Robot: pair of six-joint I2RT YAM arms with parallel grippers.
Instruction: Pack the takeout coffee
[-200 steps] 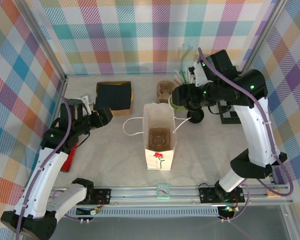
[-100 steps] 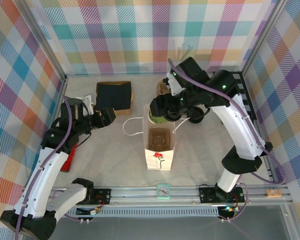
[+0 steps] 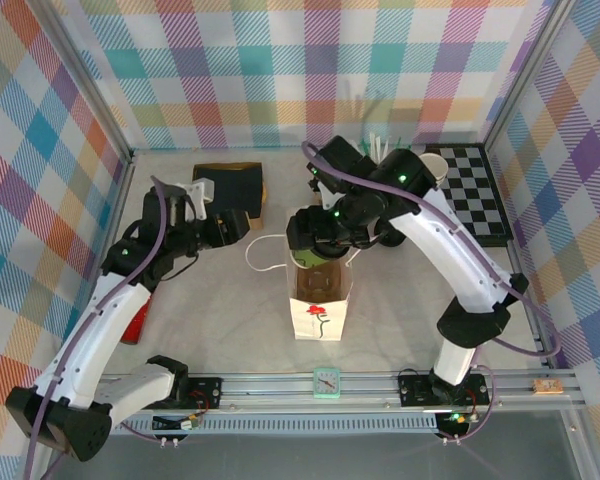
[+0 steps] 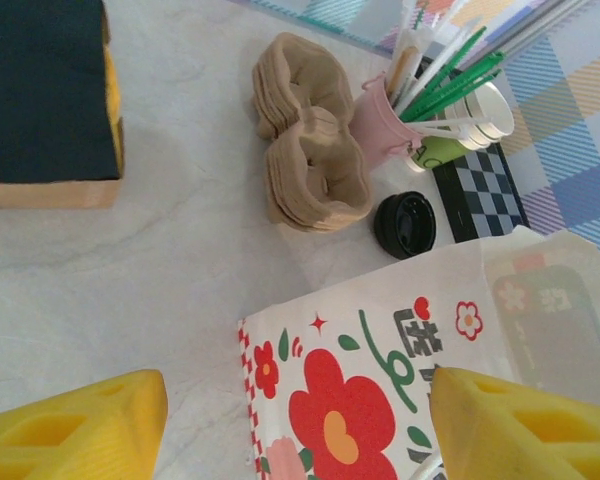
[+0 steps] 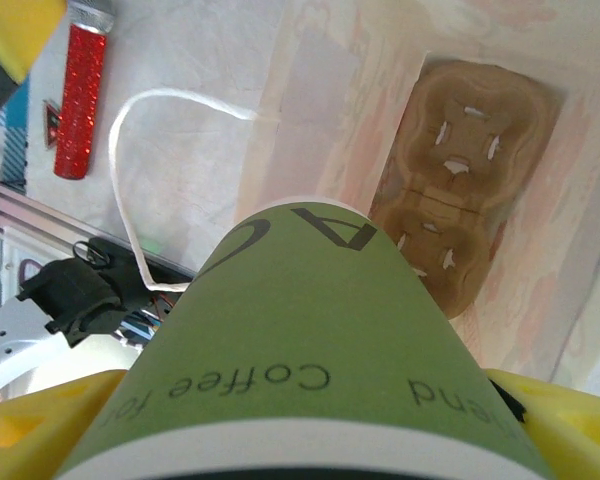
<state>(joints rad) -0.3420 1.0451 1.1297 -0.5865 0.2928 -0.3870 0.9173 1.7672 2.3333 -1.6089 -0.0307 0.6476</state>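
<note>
Standing upright in front, the flower-printed paper bag (image 3: 320, 315) gapes open with a brown cup carrier (image 5: 470, 190) lying at its bottom. Just over the bag's mouth the right gripper (image 3: 317, 238) is clamped on the takeout coffee (image 3: 313, 257), green side showing (the word "Coffee" reads plainly on it). Just left of the bag the left gripper (image 3: 228, 228) hangs with its yellow fingers (image 4: 80, 430) spread wide and nothing between them, and behind the bag sit a loose black lid (image 4: 404, 224), a stack of brown carriers (image 4: 310, 160) and a pink cup of straws (image 4: 385, 125).
</note>
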